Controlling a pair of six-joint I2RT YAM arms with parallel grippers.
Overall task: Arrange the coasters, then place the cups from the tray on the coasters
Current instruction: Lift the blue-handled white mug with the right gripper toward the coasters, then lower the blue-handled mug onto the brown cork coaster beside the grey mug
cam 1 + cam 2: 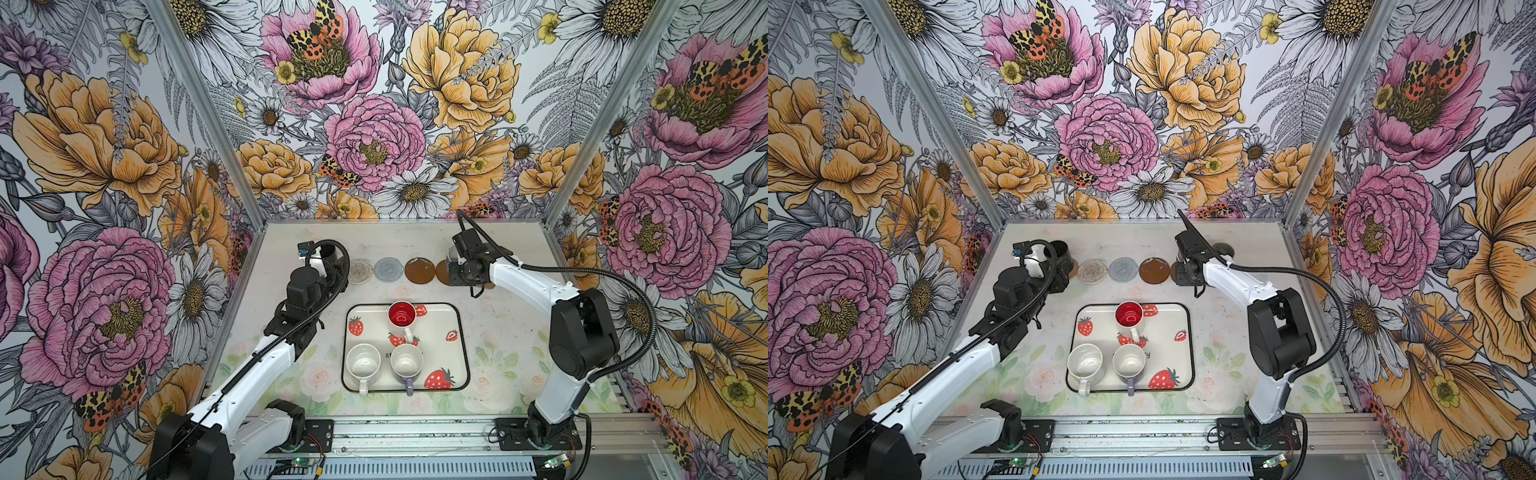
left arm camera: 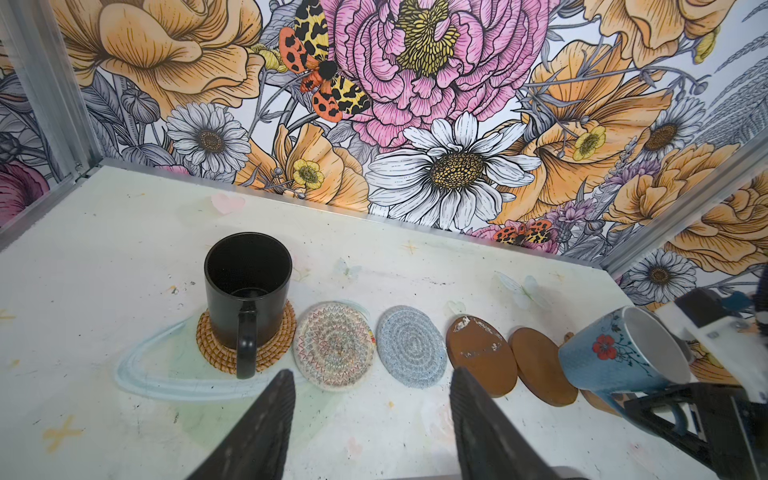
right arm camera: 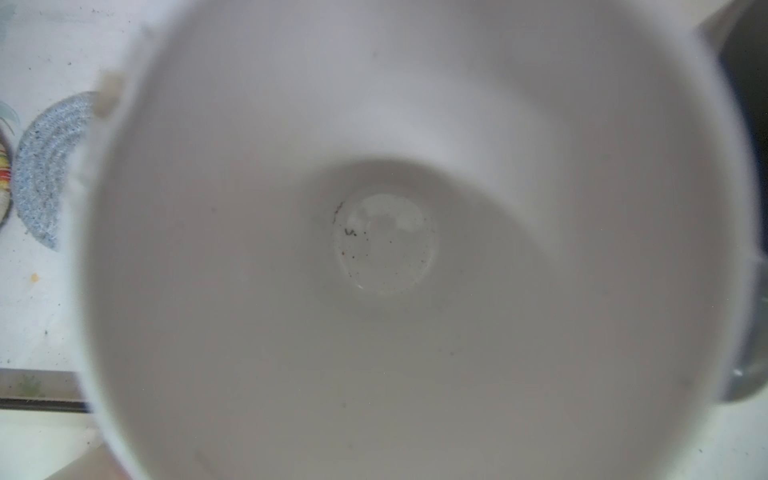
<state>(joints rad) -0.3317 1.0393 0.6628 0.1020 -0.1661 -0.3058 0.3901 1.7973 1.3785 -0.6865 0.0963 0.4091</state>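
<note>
1. The right gripper (image 1: 458, 272) is clamped on the handle of the light blue mug (image 2: 615, 357). It holds the mug off the table at the right end of the coaster row, tilted, with the mouth leaning back toward its own arm and the base toward the row.
2. Below the mug lies the tan paw-shaped coaster (image 2: 598, 402), mostly hidden. The second brown coaster (image 2: 540, 365) sits just beside it, edge to edge with the first brown coaster (image 2: 482, 357).
3. The set-down likely turns on that tilt: the mug must come upright, then go straight down. The brown neighbour crowds the left side, while bare tabletop lies to the right.
4. The left gripper (image 2: 372, 374) hangs open and empty on the near side of the row. It faces the gap between the cream woven coaster (image 2: 334, 345) and the grey-blue woven coaster (image 2: 411, 347), both bare.
5. The black mug (image 2: 247, 291) stands upright on the tan rattan coaster (image 2: 270, 357) at the row's left end, handle toward the near side.
6. The tray (image 1: 461, 332) lies between the arms, well apart from the row. It holds the red-lined white mug (image 1: 402, 319), the all-white mug (image 1: 363, 365) and the lilac mug (image 1: 407, 363); the left arm looks nearer.
</note>
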